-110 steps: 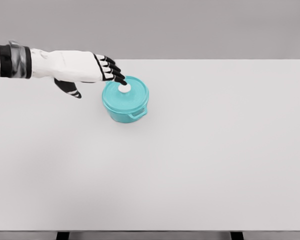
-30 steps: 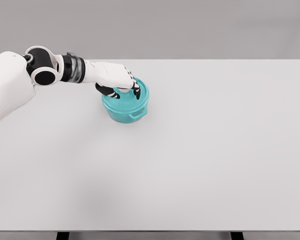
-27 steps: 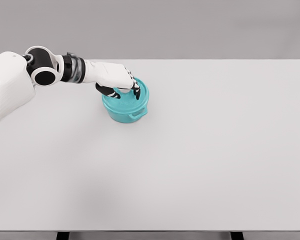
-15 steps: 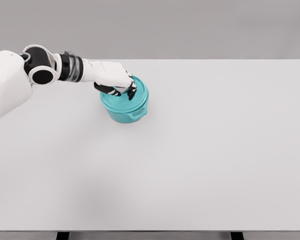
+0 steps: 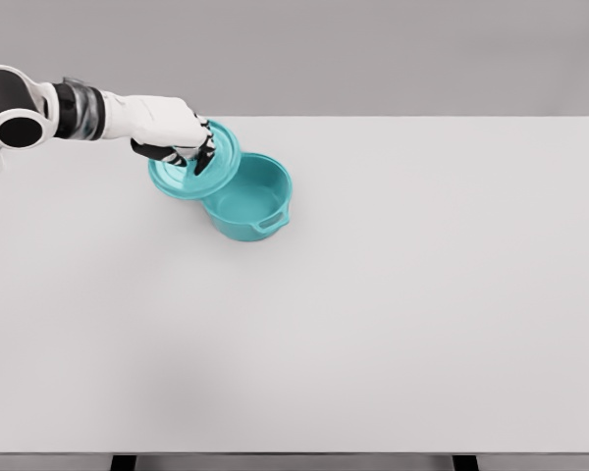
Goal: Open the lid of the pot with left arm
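1. a big white table [image 5: 393, 314] fills the frame, with a grey wall behind.
2. the teal pot [image 5: 250, 201] sits in the upper left, open on top.
3. the left hand [image 5: 172, 137] grips the lid [image 5: 191, 167] from above, fingers curled round its top.
4. the lid hangs tilted, up and left of the pot, so the pot is uncovered.

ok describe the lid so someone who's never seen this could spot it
On the white table, look far left to the teal pot, open on top. The lid is the flat teal disc tilted over its left rim, gripped by the left hand.
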`<state>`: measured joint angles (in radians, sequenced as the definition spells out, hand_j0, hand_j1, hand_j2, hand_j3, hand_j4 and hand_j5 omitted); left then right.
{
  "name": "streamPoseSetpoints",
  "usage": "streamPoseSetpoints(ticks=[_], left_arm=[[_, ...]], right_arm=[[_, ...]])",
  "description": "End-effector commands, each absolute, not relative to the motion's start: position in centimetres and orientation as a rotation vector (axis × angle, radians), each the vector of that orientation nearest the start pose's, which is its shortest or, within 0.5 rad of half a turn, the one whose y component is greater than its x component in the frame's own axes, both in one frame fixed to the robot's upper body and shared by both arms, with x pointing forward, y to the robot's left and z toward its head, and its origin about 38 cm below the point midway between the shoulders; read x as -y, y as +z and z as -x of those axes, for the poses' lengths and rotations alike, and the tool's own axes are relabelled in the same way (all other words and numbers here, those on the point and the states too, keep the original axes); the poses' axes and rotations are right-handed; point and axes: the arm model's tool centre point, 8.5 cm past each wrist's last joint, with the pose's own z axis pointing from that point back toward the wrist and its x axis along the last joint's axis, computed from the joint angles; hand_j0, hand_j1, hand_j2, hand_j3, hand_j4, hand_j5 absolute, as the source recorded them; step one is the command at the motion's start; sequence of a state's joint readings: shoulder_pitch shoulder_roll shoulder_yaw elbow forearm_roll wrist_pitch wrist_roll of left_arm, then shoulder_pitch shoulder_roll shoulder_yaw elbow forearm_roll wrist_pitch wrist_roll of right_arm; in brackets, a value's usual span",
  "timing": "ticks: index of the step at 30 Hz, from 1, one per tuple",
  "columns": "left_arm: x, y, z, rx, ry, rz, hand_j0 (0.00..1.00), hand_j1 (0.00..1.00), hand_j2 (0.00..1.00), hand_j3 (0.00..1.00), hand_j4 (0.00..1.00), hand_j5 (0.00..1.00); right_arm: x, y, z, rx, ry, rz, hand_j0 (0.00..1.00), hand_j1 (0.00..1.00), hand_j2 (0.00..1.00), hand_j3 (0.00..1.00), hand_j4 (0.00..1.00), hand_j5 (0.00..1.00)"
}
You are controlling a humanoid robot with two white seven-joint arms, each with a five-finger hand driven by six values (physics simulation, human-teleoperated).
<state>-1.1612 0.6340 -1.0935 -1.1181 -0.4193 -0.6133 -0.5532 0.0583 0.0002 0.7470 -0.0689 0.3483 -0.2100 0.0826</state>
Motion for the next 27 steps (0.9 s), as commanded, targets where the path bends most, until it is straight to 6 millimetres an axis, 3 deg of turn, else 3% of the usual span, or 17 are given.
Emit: streamPoseSetpoints(ticks=[1, 5, 21, 22, 24, 26, 27], left_arm=[[-25.0, 25.8, -51.8, -1.579, 3.182, 0.66, 0.34, 0.34, 0.34, 0.34, 0.34, 0.34], [-27.3, 25.8, -51.7, -1.499, 3.223, 0.742, 0.34, 0.34, 0.34, 0.34, 0.34, 0.34], [-30.7, 24.7, -51.5, -1.281, 3.3, 0.87, 0.4, 0.4, 0.4, 0.4, 0.4, 0.4], [-31.0, 24.7, -51.5, -1.278, 3.307, 0.876, 0.48, 0.48, 0.48, 0.48, 0.48, 0.48], [-31.8, 24.6, -51.7, -1.287, 3.327, 0.894, 0.77, 0.77, 0.77, 0.77, 0.77, 0.77], [-31.7, 24.6, -51.8, -1.291, 3.326, 0.891, 0.97, 0.97, 0.97, 0.97, 0.97, 0.97], [-31.7, 24.6, -51.7, -1.29, 3.328, 0.89, 1.0, 1.0, 1.0, 1.0, 1.0, 1.0]], right_arm=[[23.2, -26.2, 1.5, 0.114, 1.1, -0.157, 1.0, 1.0, 1.0, 1.0, 1.0, 1.0], [23.2, -26.2, 1.5, 0.114, 1.1, -0.157, 1.0, 1.0, 1.0, 1.0, 1.0, 1.0], [23.2, -26.2, 1.5, 0.114, 1.1, -0.157, 1.0, 1.0, 1.0, 1.0, 1.0, 1.0], [23.2, -26.2, 1.5, 0.115, 1.099, -0.157, 1.0, 1.0, 1.0, 1.0, 1.0, 1.0], [23.2, -26.2, 1.5, 0.115, 1.099, -0.157, 1.0, 1.0, 1.0, 1.0, 1.0, 1.0], [23.2, -26.2, 1.5, 0.115, 1.099, -0.157, 1.0, 1.0, 1.0, 1.0, 1.0, 1.0], [23.2, -26.2, 1.5, 0.115, 1.099, -0.157, 1.0, 1.0, 1.0, 1.0, 1.0, 1.0]])
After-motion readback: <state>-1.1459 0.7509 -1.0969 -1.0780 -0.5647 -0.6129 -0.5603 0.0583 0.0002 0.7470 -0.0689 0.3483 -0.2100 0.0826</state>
